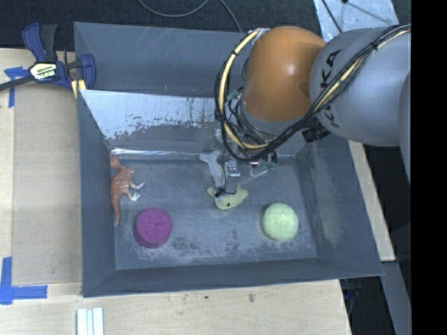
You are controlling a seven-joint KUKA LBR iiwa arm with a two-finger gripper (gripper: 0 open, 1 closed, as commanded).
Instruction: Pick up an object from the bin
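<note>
Pale yellow-green, flat and lobed, the small toy piece (232,199) lies near the middle of the grey bin (195,246), directly beneath the gripper (227,182), which reaches down to its upper edge; whether the gripper is spread or closed you cannot tell. Judge the piece light, probably soft rubber or thin plastic, lying low on smooth metal: take it across its narrowest part. The green ball (280,222), purple disc (153,227) and orange dinosaur (122,185) lie well apart.
</note>
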